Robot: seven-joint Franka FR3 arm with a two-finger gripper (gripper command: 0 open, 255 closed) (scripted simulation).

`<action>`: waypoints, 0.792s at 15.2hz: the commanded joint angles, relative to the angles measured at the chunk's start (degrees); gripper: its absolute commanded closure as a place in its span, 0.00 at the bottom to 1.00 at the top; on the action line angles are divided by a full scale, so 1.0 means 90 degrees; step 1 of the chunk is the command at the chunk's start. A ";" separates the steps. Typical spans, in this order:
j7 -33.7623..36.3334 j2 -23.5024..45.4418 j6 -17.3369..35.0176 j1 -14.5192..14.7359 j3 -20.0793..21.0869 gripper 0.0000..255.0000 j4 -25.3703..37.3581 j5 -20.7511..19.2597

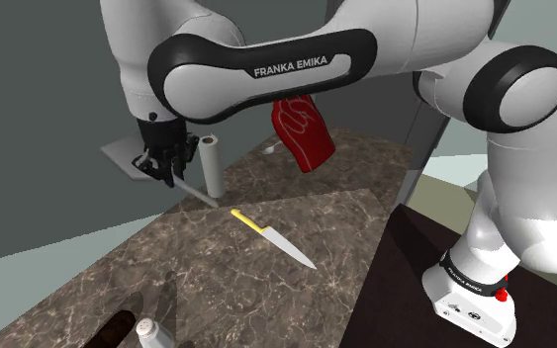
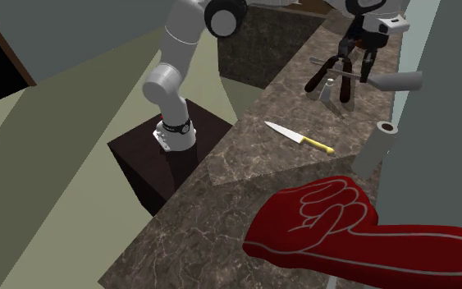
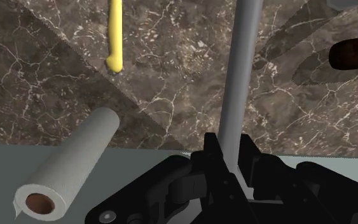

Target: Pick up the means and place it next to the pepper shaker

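My jaws are pinched on the shaft of the grey utensil (image 3: 238, 76), holding it up over the dark marbled worktop (image 1: 266, 292) where the yellow-handled knife (image 1: 271, 237) lies.

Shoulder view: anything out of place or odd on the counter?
The red mitt seems to hang tilted over the counter's far end with no support that shows. The knife lies flat, the paper roll upright; nothing spilled.

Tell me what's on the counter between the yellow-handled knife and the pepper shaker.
Nothing. In the shoulder view, the marbled counter between the knife and the dark pepper shaker is bare.
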 commanded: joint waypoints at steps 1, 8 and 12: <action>0.0186 0.0582 -0.0301 0.0307 -0.0005 1.00 0.0849 -0.0153; 0.0363 0.1215 -0.0263 0.0590 -0.0049 1.00 0.1420 -0.0291; 0.0423 0.1168 0.0105 0.0537 -0.0050 1.00 0.0996 -0.0302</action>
